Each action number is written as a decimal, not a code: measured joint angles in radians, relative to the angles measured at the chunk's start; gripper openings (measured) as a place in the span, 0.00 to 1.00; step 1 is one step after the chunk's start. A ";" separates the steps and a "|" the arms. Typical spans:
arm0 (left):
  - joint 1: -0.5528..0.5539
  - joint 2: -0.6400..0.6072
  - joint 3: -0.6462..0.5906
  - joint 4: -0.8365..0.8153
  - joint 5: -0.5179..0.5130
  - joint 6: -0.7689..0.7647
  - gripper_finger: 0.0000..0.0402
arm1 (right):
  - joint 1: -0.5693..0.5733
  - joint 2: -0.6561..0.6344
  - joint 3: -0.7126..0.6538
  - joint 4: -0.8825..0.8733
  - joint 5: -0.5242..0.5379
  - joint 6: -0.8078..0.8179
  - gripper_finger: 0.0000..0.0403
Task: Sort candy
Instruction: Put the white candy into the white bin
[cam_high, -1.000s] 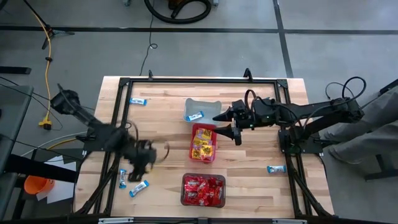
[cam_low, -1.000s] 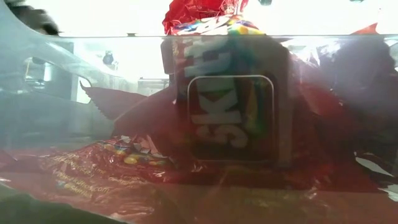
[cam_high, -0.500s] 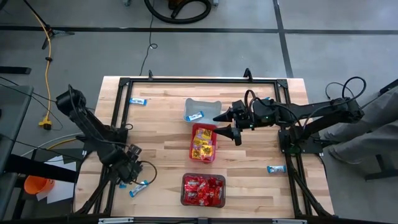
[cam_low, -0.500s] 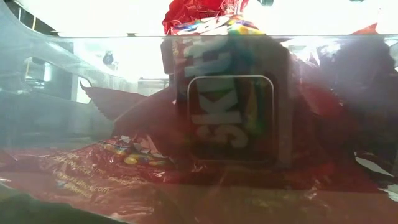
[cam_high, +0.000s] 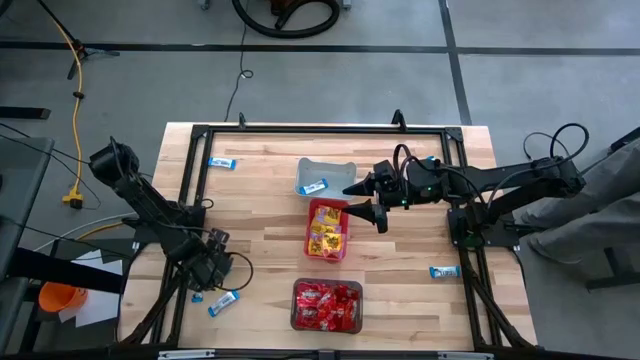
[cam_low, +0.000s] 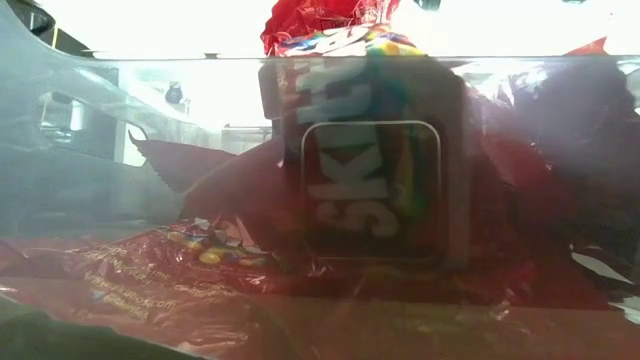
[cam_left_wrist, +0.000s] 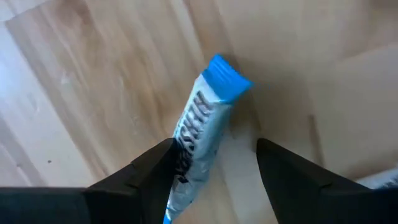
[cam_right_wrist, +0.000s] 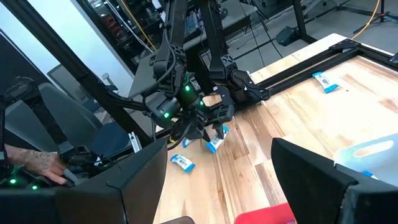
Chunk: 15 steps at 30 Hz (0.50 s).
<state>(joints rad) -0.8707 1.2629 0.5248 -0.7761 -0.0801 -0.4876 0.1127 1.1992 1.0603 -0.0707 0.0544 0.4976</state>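
Observation:
My left gripper (cam_high: 206, 274) points down near the table's near left corner, open. A blue-and-white candy packet (cam_left_wrist: 208, 118) lies flat on the wood under it, running from between the fingers in beneath one finger (cam_left_wrist: 155, 171); I cannot tell whether that finger touches it. A second blue-and-white packet (cam_high: 224, 302) lies just beside. My right gripper (cam_high: 362, 198) hangs open and level between the grey bin (cam_high: 326, 170) and the pink bin (cam_high: 328, 228), holding nothing. The low view looks through a clear bin wall at red candy (cam_low: 370, 180).
The grey bin holds one blue-and-white packet (cam_high: 314, 186). Yellow candy fills the pink bin, and red candy fills the dark bin (cam_high: 326, 304). Loose blue-and-white packets lie at the far left (cam_high: 222, 163) and the near right (cam_high: 444, 271). A black frame (cam_high: 190, 180) rims the table.
My left gripper has gone toward the table's left edge and come down over the blue-and-white packet, rolling a little on the way. Most of this move fell in the first half second. It has stayed open. The candy has not moved.

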 joint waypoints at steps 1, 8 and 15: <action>0.000 0.000 -0.003 0.004 -0.011 -0.005 0.52 | 0.000 0.000 0.000 0.000 0.001 0.000 0.70; -0.001 -0.001 -0.013 0.054 -0.019 -0.088 0.31 | 0.000 0.000 0.000 0.001 0.001 0.000 0.70; 0.000 -0.011 0.068 0.129 -0.105 -0.232 0.05 | 0.000 0.000 0.000 0.002 0.001 0.000 0.70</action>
<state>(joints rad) -0.8710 1.2514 0.5933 -0.6467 -0.1851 -0.7192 0.1127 1.1992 1.0603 -0.0686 0.0555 0.4975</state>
